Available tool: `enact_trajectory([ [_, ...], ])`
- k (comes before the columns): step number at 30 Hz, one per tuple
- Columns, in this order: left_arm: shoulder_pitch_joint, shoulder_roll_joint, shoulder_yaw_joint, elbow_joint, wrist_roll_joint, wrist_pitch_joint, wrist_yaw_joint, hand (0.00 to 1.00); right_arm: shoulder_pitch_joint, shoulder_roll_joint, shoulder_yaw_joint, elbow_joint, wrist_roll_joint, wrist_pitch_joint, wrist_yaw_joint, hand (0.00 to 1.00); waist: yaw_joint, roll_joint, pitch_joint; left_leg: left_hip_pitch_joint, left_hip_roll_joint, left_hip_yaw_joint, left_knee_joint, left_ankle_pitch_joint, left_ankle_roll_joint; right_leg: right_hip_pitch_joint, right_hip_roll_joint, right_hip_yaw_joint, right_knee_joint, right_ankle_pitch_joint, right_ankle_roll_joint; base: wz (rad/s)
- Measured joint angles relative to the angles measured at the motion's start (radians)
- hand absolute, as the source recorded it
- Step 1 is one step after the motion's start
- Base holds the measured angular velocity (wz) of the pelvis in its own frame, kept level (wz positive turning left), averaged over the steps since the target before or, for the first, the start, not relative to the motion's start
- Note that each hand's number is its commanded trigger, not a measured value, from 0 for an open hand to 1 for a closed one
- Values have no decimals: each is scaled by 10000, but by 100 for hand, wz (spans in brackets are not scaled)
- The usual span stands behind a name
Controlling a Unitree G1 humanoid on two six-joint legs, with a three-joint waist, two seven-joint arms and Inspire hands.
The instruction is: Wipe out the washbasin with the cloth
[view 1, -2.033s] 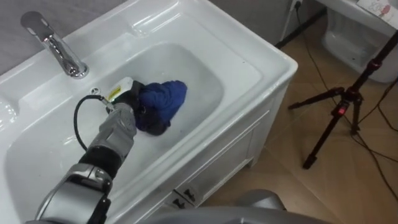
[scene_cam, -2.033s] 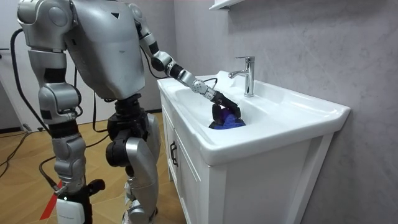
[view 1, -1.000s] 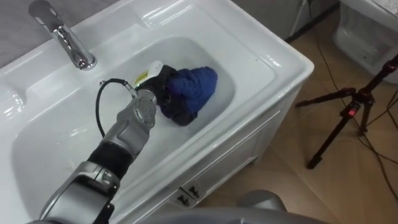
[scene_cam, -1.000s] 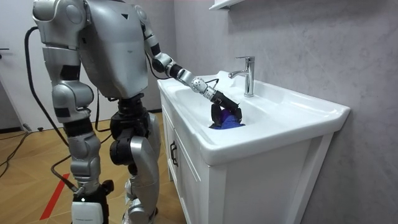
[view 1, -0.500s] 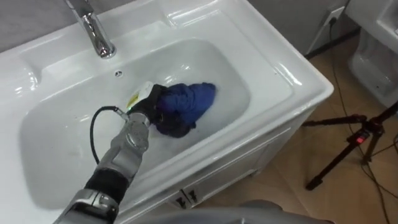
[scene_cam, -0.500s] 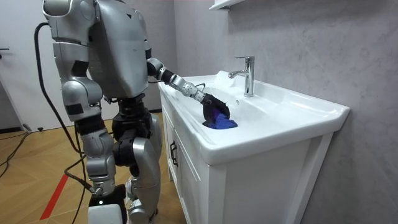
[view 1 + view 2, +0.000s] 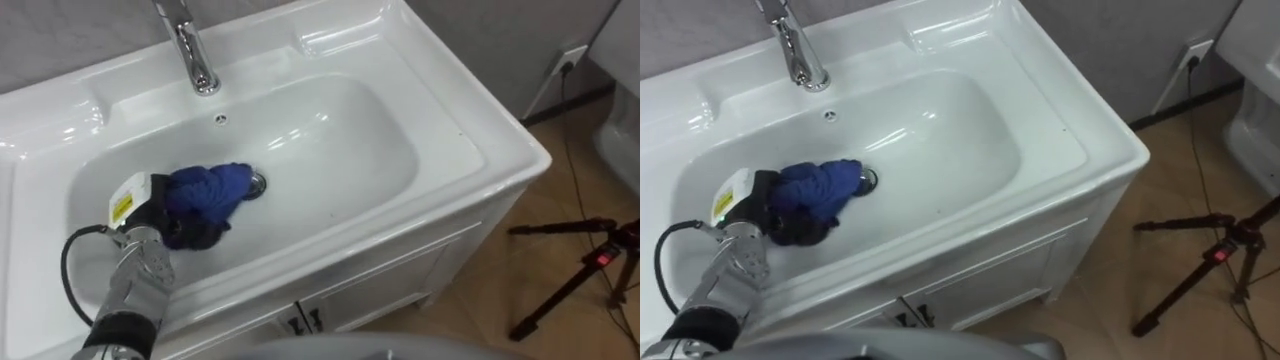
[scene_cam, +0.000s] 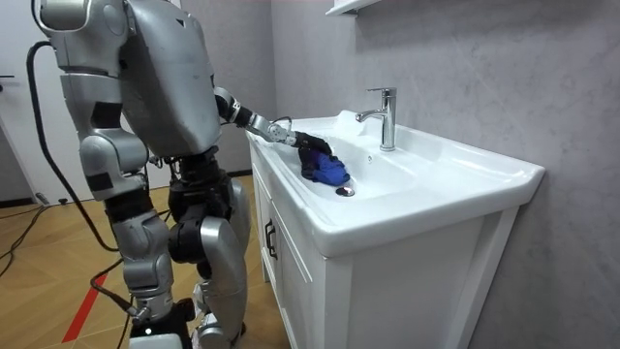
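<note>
A white basin is set in a white vanity, with a chrome tap at its back edge. My left hand reaches in from the lower left, its dark fingers curled into a bunched blue cloth. The cloth lies on the basin floor left of the drain, just touching it. The room view has me standing at the vanity's front, left arm stretched over the rim, hand and cloth low in the bowl beside the drain.
A black tripod stands on the wooden floor to the right of the vanity. A white fixture sits at the far right edge. A grey wall rises behind the tap, with a small shelf above in the room view.
My left hand has dragged the cloth from the basin's right half across to the left side, uncovering the drain. My head camera has shifted, so the basin sits more centrally.
</note>
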Motion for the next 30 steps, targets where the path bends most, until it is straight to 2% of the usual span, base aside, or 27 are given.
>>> enact_trajectory([
  [4, 283, 322, 3, -204, 442, 30, -17, 100, -53, -146, -272, -5, -6, -33, 8, 0, 10, 196, -31, -67, 83, -5, 14, 1, -2, -96, 65, -2, 10, 50, -86, -5],
  [6, 409, 374, 10, -303, 548, 39, -18, 100, -47, -268, -302, -3, 112, -41, -6, 0, 11, 291, -45, -132, 98, -29, 40, 3, -4, -144, 63, -55, 30, 74, -116, -4],
  [12, 582, 385, 180, -768, 1227, 110, -99, 100, -126, -299, -306, -2, 263, -94, -31, 0, 47, 291, -37, -250, 172, -112, 47, 8, -14, -201, 64, -241, 19, 58, -206, 8],
  [17, 632, 386, 180, -1216, 1519, 312, -185, 100, -208, -299, -299, -13, 317, -113, -46, 0, 90, 307, -37, -452, 200, -148, 61, 37, -63, -330, 68, -339, 52, 36, -248, 6],
  [22, 789, 388, 179, -1720, 1524, 516, -263, 100, -225, -299, -303, -22, 387, -181, -267, 0, 93, 320, 3, -564, 203, -301, 57, 38, -65, -381, 56, -455, 32, 34, -268, 8],
  [28, 808, 392, 179, -1941, 2046, 532, -212, 100, -225, -249, -289, 6, 387, -367, -425, 0, 57, 273, 53, -655, 202, -392, 59, 38, -65, -356, 31, -586, 1, -5, -270, 7],
  [30, 798, 391, 179, -2085, 2367, 532, -211, 100, -234, -230, -284, 39, 504, -454, -419, 0, 59, 259, 116, -708, 199, -498, 61, 38, -64, -361, 13, -656, -13, -5, -270, 10],
])
